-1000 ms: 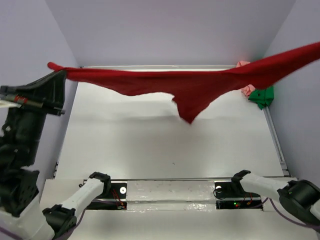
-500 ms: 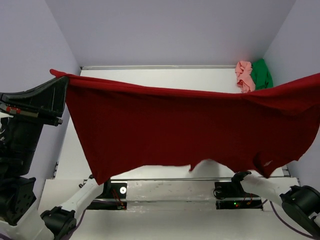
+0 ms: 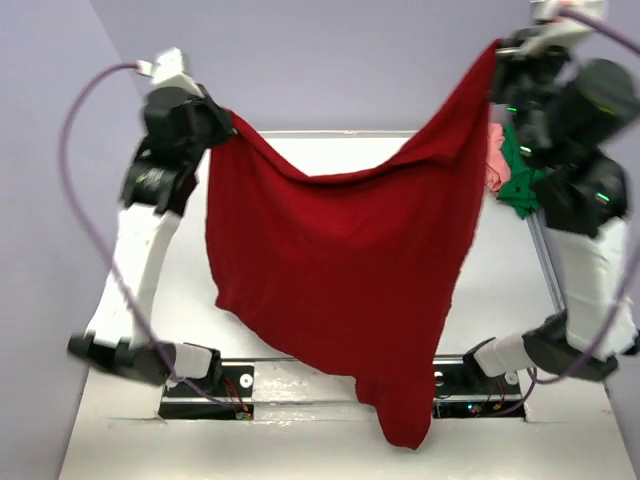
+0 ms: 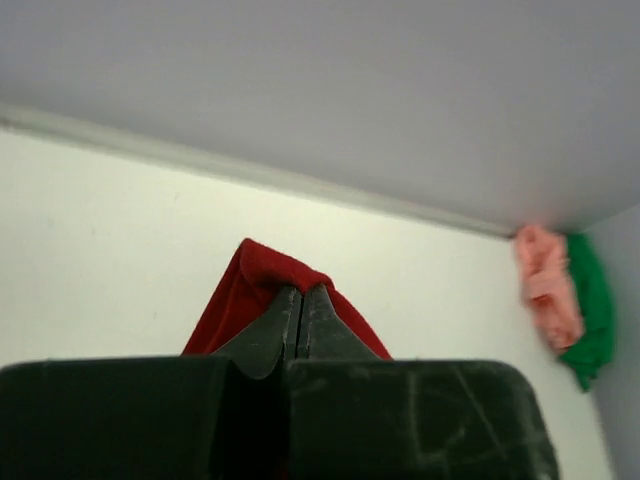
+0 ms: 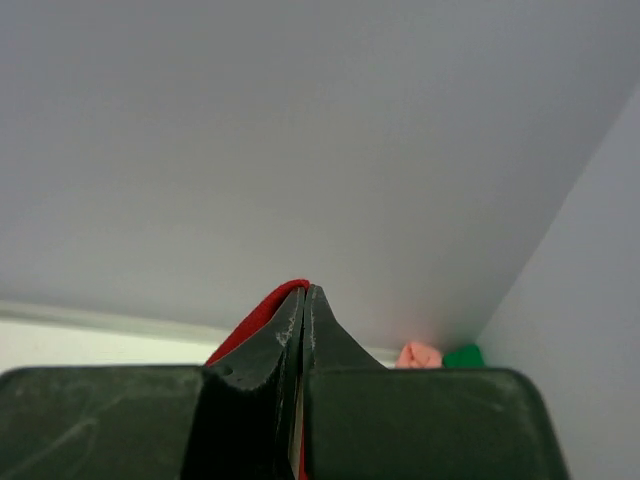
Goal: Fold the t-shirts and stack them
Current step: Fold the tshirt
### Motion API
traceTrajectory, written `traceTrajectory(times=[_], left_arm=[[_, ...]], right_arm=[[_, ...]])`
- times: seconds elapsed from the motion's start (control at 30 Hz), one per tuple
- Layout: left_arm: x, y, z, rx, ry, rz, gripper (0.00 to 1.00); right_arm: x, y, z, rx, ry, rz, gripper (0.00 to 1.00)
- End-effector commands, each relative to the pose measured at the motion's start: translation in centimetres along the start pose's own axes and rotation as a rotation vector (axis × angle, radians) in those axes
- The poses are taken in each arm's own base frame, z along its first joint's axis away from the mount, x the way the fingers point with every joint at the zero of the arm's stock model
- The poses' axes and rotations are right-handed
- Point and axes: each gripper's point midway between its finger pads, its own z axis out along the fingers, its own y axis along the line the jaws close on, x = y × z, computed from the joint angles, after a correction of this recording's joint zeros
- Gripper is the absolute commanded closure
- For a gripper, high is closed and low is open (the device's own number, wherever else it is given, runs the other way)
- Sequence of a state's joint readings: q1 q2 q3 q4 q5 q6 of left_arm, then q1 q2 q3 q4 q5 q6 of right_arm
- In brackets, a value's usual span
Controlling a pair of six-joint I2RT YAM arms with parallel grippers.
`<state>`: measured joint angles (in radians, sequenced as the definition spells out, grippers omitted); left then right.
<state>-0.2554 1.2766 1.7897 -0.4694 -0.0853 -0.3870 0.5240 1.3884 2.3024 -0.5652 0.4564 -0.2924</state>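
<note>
The dark red t-shirt (image 3: pixel 340 270) hangs in the air as a wide sheet, its lowest point drooping past the table's near edge. My left gripper (image 3: pixel 225 125) is raised at the upper left, shut on one top corner. In the left wrist view that gripper (image 4: pixel 302 290) pinches a fold of the red t-shirt (image 4: pixel 255 270). My right gripper (image 3: pixel 495 55), higher at the upper right, is shut on the other top corner; in its own view the gripper (image 5: pixel 304 290) has the red t-shirt (image 5: pixel 260 315) at its left finger. The pink t-shirt (image 3: pixel 495 165) and green t-shirt (image 3: pixel 525 190) lie crumpled at the far right corner.
The white table (image 3: pixel 500 300) is walled by pale purple panels on three sides. The pink t-shirt (image 4: pixel 548 290) and green t-shirt (image 4: pixel 590 310) sit against the right wall. Both arm bases stand at the near edge, on either side of the hanging cloth.
Both arms have swung down and inward into view. The red t-shirt, stretched wide and higher before, now hangs taller and narrower between the raised grippers.
</note>
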Motion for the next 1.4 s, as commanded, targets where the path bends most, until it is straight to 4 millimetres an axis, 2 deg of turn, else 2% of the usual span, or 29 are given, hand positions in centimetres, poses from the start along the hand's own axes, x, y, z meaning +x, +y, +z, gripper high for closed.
traceTrajectory(times=[0.0,0.03,0.07,0.13,0.17,0.2,0.27,0.3,0.33,0.37,0.43,0.47,0.53,0.63,0.67,0.7,0.77,0.93,1.1,1.37], left_arm=[[9.0,6.7,8.0,-0.186,0.160,-0.010,1.00],[9.6,7.6,8.8,-0.212,0.169,-0.007,1.00],[11.5,9.6,10.5,-0.269,0.209,0.000,1.00],[12.9,11.9,12.0,-0.337,0.243,0.009,1.00],[12.8,12.6,12.6,-0.363,0.240,0.013,1.00],[13.9,14.3,14.1,-0.407,0.270,0.030,1.00],[14.9,15.9,15.4,-0.440,0.317,0.036,1.00],[17.0,17.4,16.5,-0.464,0.379,0.041,1.00],[16.4,17.2,17.4,-0.454,0.375,0.043,1.00],[18.1,18.2,18.4,-0.472,0.419,0.045,1.00],[18.4,18.4,19.5,-0.472,0.421,0.044,1.00],[19.5,18.9,20.3,-0.469,0.444,0.043,1.00],[19.7,18.3,21.4,-0.421,0.439,0.032,1.00],[20.8,18.3,22.8,-0.392,0.451,0.028,1.00],[20.6,18.3,23.1,-0.388,0.443,0.029,1.00],[21.3,18.8,23.6,-0.396,0.454,0.030,1.00],[21.7,19.4,24.3,-0.403,0.463,0.026,1.00],[22.3,20.2,25.2,-0.396,0.463,0.016,1.00],[23.4,21.0,25.3,-0.413,0.485,0.013,1.00],[24.3,21.2,24.9,-0.424,0.506,0.002,1.00]], right_arm=[[8.3,1.7,5.8,0.023,0.157,-0.049,1.00],[10.0,2.8,6.7,-0.003,0.190,-0.046,1.00],[13.8,2.8,8.7,0.001,0.257,-0.049,1.00],[17.5,2.1,10.6,0.028,0.325,-0.064,1.00],[19.1,1.9,11.4,0.039,0.353,-0.074,1.00],[22.0,1.1,12.7,0.070,0.406,-0.105,1.00],[24.3,0.4,13.8,0.083,0.443,-0.114,1.00],[26.3,-0.4,14.5,0.101,0.480,-0.128,1.00],[27.3,-0.8,14.9,0.101,0.495,-0.122,1.00],[28.3,-0.6,15.2,0.071,0.509,-0.096,1.00],[30.9,-1.1,15.7,0.076,0.555,-0.110,1.00],[31.7,-0.5,15.8,0.047,0.570,-0.109,1.00],[34.5,-0.7,15.8,0.027,0.622,-0.101,1.00],[37.3,0.2,15.6,-0.007,0.672,-0.090,1.00],[38.3,0.6,15.6,-0.019,0.689,-0.086,1.00],[40.0,0.8,15.5,-0.026,0.723,-0.088,1.00],[42.0,1.3,15.1,-0.035,0.760,-0.082,1.00],[43.7,1.1,14.9,-0.035,0.787,-0.078,1.00],[43.7,1.0,14.5,-0.033,0.795,-0.077,1.00],[43.8,0.7,12.2,-0.008,0.839,-0.052,1.00]])
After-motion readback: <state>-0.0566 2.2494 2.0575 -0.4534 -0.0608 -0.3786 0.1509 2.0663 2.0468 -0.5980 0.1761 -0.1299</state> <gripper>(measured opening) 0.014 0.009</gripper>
